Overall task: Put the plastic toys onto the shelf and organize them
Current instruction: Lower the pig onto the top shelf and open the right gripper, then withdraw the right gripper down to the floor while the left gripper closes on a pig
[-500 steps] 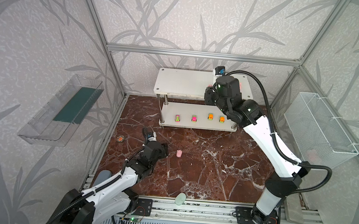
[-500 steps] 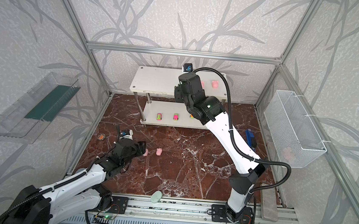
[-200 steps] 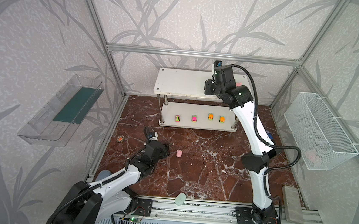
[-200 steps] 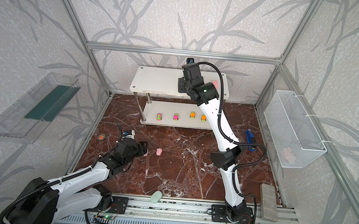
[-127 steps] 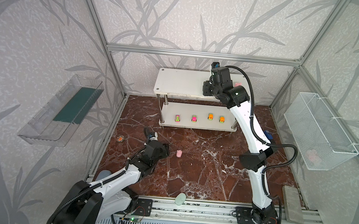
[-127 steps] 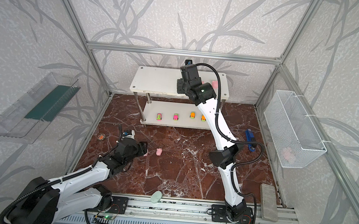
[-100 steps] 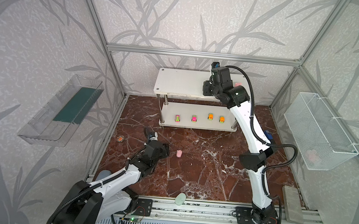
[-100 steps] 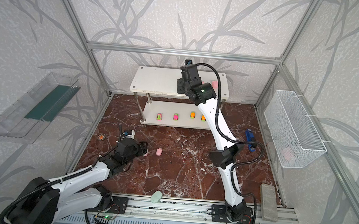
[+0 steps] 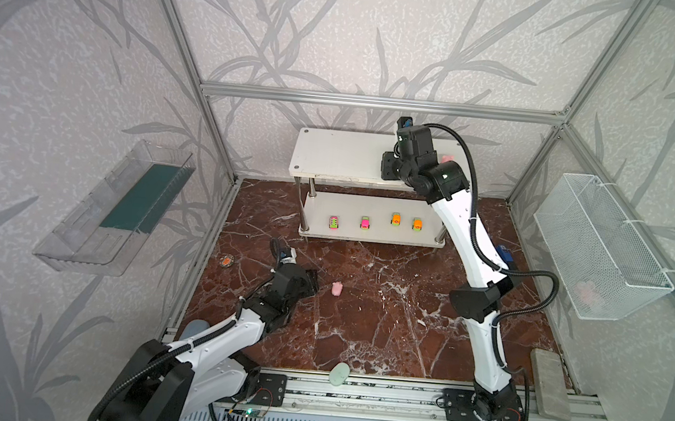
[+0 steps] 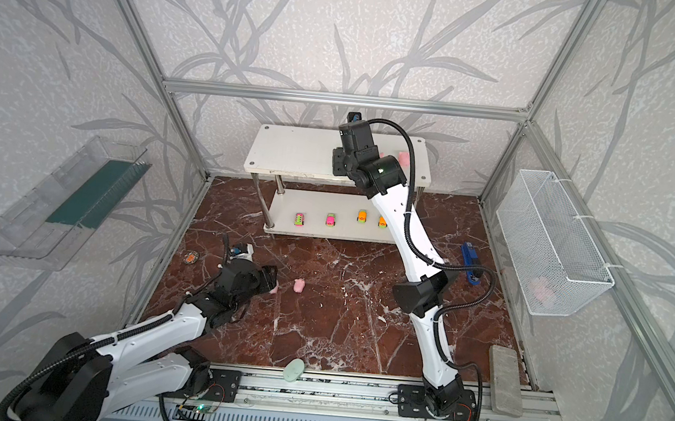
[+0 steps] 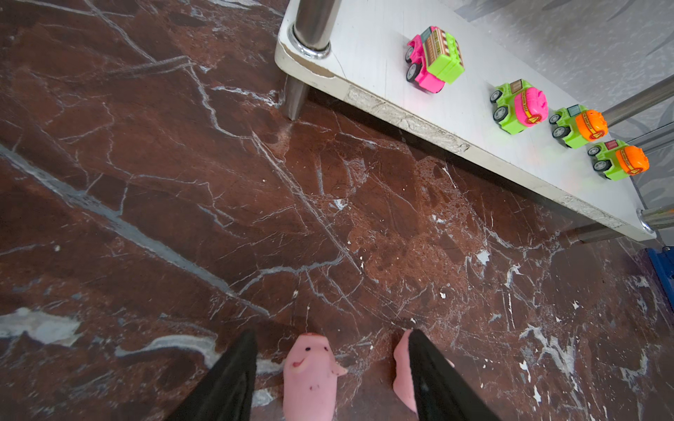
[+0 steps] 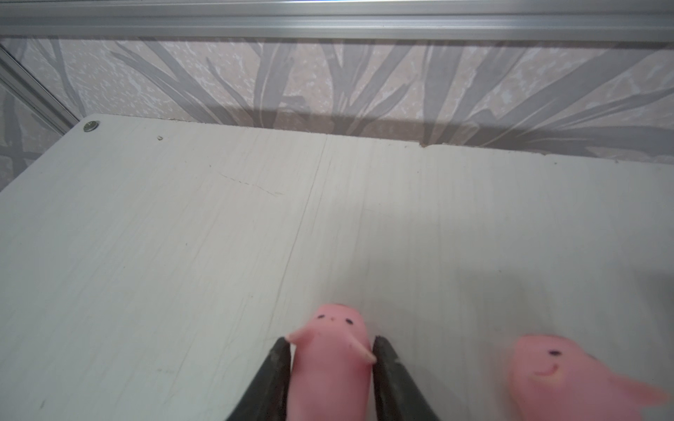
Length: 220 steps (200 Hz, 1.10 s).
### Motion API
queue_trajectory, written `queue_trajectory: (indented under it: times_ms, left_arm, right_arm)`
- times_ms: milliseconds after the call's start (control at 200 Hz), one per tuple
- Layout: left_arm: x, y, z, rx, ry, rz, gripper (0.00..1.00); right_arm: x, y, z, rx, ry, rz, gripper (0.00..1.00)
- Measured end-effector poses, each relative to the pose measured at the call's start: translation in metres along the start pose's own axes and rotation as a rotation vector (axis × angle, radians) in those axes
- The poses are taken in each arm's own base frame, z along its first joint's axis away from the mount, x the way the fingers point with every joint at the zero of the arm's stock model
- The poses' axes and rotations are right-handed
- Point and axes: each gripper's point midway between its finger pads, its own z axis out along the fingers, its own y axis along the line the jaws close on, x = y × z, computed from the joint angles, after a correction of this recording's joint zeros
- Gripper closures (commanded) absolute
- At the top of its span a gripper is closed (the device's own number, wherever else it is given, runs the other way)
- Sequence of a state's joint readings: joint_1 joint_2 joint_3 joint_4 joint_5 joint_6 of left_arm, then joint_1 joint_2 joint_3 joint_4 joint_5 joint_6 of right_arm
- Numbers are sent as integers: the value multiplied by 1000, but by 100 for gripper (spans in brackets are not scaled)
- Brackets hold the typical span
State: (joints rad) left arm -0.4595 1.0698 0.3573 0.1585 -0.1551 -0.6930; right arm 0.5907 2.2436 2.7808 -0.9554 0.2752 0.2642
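Left end effector (image 11: 330, 332) spread around a pig (image 11: 310, 375); right end effector (image 12: 330, 339) flanks a second pig (image 12: 330, 361) on the shelf (image 12: 182, 237), pinch unclear.

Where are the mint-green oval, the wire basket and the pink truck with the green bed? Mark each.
mint-green oval (image 9: 339, 374), in a top view, middle of its top.
wire basket (image 9: 574, 249), in a top view, its long mesh wall.
pink truck (image 11: 434, 60), left wrist view, middle of its body.
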Motion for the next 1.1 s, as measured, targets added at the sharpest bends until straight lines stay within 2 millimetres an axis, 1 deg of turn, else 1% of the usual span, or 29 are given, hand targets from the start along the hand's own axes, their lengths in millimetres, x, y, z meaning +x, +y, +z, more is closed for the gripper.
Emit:
queue_trajectory:
  times_ms: [160, 425, 535, 645, 700, 765, 815, 955, 1025, 1100]
  left_arm:
    - [0, 0, 0, -1, 0, 0, 35]
    - [-2, 0, -1, 1, -6, -3, 35]
    - [-3, 0, -3, 5, -12, -5, 35]
    - [-4, 0, -4, 6, -14, -6, 35]
    - [-4, 0, -5, 6, -15, -6, 35]
    - [-4, 1, -6, 7, -15, -7, 35]
    - [-3, 2, -6, 6, -16, -7, 35]
    - [-1, 4, -7, 2, -11, -6, 35]
    - [0, 4, -7, 0, -9, -6, 35]
    - [-1, 4, -8, 3, -13, -7, 35]
  right_arm:
    - [0, 0, 0, -3, 0, 1, 55]
    - [-2, 5, 0, -30, -5, 15, 50]
    - [-7, 10, -2, -57, -21, 27, 49]
    - [-18, 13, -12, -81, -55, 35, 47]
    - [-28, 14, -22, -95, -84, 39, 46]
    - [-43, 13, -39, -111, -125, 43, 45]
    - [-55, 12, -56, -120, -164, 44, 45]
    - [-81, 4, -103, -132, -250, 42, 44]
    - [-87, -1, -123, -137, -276, 40, 44]
    - [-85, -6, -139, -141, -288, 31, 44]
